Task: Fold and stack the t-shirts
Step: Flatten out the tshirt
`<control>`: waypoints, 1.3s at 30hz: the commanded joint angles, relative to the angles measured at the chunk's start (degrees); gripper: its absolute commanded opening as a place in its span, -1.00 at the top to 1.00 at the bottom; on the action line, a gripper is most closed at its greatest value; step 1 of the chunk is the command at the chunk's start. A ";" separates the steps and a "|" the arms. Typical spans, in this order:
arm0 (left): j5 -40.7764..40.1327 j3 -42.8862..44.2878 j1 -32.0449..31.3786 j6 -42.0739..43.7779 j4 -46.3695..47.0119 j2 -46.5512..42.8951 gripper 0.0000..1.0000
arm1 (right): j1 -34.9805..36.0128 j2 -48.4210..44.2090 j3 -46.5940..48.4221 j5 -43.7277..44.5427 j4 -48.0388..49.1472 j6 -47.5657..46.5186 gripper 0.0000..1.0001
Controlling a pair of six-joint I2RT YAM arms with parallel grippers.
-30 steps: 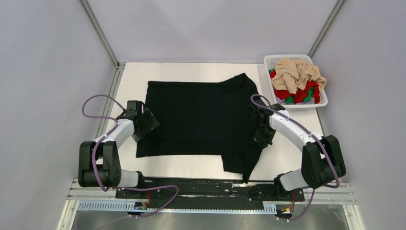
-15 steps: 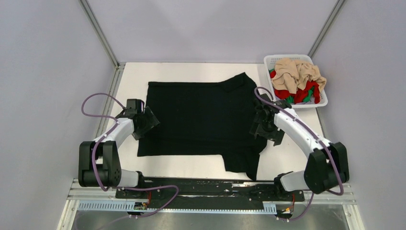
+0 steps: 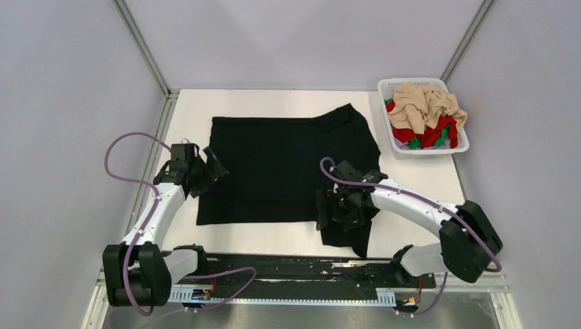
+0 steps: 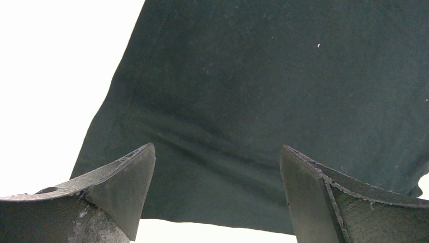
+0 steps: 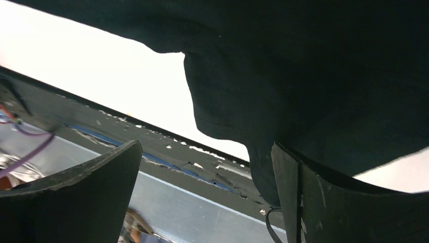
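A large black t-shirt (image 3: pixel 284 164) lies spread on the white table (image 3: pixel 274 103). One black flap (image 3: pixel 346 236) reaches toward the near edge. My left gripper (image 3: pixel 209 171) hovers open at the shirt's left edge. In the left wrist view the black t-shirt (image 4: pixel 263 76) fills the space beyond the empty left gripper (image 4: pixel 217 149). My right gripper (image 3: pixel 327 211) is open over the near right part of the shirt. In the right wrist view the right gripper (image 5: pixel 207 147) holds nothing, and the black t-shirt (image 5: pixel 313 66) passes above and behind its right finger (image 5: pixel 324 202).
A white lattice basket (image 3: pixel 384 86) stands at the back right. It holds crumpled beige (image 3: pixel 425 103), red (image 3: pixel 404 130) and green (image 3: pixel 442 134) t-shirts. A metal rail (image 3: pixel 294 274) with the arm bases runs along the near edge. Grey walls close in both sides.
My right gripper has opened, letting go of the shirt's right side, and swung left and nearer to the flap. The left arm raised its gripper, hardly shifting it sideways.
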 commanded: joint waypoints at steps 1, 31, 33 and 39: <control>0.95 -1.33 0.20 -0.36 -1.45 -1.86 -1.00 | 5.01 4.91 -0.61 2.41 4.27 -0.20 -1.00; 8.15 11.92 -0.08 -1.92 8.31 15.81 -1.00 | -24.12 17.88 31.22 10.03 18.89 -4.92 -1.00; 8.64 13.15 -0.18 -1.79 9.06 18.13 -1.00 | -26.26 24.25 36.53 8.18 22.16 -4.33 -1.00; 7.33 14.38 -0.19 -0.32 9.37 24.43 -1.00 | -27.19 43.50 54.01 8.71 23.73 -5.29 -1.00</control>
